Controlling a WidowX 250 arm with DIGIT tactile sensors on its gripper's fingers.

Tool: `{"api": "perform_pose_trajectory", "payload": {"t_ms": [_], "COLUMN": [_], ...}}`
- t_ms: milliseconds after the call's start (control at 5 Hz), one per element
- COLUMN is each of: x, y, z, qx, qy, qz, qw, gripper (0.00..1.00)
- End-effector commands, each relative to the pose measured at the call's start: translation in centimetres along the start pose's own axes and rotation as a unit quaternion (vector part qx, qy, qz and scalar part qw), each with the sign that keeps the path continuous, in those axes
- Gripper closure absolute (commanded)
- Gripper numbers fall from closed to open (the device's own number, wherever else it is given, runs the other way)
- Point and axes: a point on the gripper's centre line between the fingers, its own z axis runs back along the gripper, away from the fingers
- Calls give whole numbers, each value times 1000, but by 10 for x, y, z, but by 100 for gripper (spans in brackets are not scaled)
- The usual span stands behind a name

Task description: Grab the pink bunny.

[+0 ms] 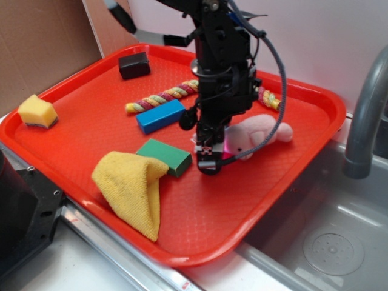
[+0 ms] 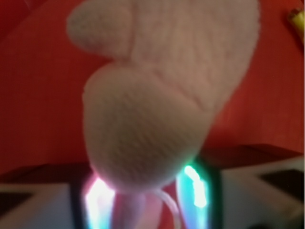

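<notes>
Bunny between hand fingers

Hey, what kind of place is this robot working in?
Probably a kitchen-style sink counter, perhaps a mock-up. A grey metal faucet rises beside a steel sink basin with a drain, and a red plastic tray on the counter holds toys, including a pale-pink plush bunny.

Black arm; grey cable; glowing claw.
</notes>
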Motion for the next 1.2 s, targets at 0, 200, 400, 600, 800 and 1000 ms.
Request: {"api": "perform_pose_trajectory", "payload": {"t_ms": [0, 200, 400, 600, 800, 1000], "x": [-28, -68, -109, -144, -161, -164], "y": [16, 34, 44, 33, 17, 9], "z": [102, 152, 194, 228, 238, 233], "qx": [32, 65, 65, 58, 51, 55], "qy": [-86, -76, -78, -84, -93, -91], "qz": [160, 280, 398, 502, 512, 499], "qw": [983, 955, 912, 859, 853, 860], "gripper": [100, 100, 100, 100, 100, 100]}}
